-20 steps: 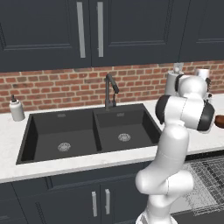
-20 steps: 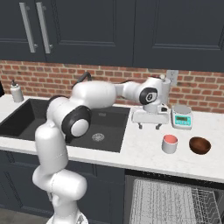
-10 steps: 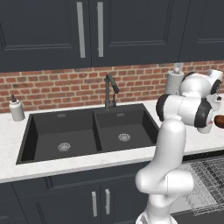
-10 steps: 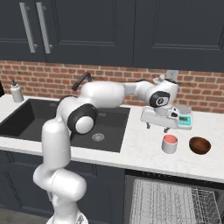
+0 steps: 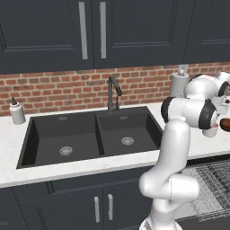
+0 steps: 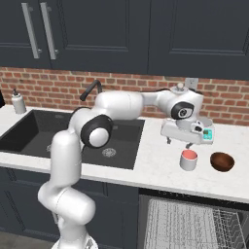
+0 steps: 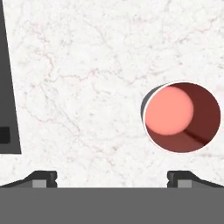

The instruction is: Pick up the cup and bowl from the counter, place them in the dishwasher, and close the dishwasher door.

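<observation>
- The gripper [image 6: 178, 144] hangs above the counter [image 6: 155, 168] with its two fingers spread wide apart and nothing between them.
- In the hand view, one fingertip [image 7: 43, 177] is far from the other, with bare white stone between them.
- The cup [image 6: 188, 159] stands upright on the counter, just below the gripper and a little off to one side, not touching it.
- From above, the cup [image 7: 182, 117] is a pink round thing, closer to one fingertip than the other.
- The bowl [image 6: 222, 161] sits near the cup, on the side away from the sink [image 6: 73, 136].
- The dishwasher [image 6: 194, 224] is open below the cup, with its grey wire rack showing.
</observation>
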Tool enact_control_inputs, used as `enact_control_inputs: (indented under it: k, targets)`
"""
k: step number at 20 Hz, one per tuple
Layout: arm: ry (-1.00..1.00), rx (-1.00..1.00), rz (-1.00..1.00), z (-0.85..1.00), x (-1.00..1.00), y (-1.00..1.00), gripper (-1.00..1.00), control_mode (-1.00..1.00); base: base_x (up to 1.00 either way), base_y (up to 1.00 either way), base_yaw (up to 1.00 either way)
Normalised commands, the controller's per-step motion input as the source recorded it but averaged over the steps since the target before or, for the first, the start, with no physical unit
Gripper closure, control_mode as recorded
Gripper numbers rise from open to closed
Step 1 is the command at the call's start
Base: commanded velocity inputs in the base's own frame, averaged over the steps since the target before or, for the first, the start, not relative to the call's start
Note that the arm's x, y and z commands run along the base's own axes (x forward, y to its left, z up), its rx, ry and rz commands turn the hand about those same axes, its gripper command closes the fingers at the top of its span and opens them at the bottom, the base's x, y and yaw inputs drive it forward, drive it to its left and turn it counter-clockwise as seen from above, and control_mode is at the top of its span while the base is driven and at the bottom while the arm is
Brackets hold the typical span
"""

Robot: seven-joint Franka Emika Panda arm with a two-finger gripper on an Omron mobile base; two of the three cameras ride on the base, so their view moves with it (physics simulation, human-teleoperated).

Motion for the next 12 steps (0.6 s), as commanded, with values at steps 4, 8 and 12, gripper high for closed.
enact_control_inputs:
  k: [4,8,12]
  targets:
    - [0.00,-0.12,0.00,-0.36,0.00,0.00,-1.00,-1.00,0.00,0.00,0.00]
    - [0.00,-0.14,0.00,-0.30,0.00,0.00,-1.00,-1.00,0.00,0.00,0.00]
    - [-0.02,-0.13,0.00,-0.16,0.08,0.00,-1.00,-1.00,0.00,0.00,0.00]
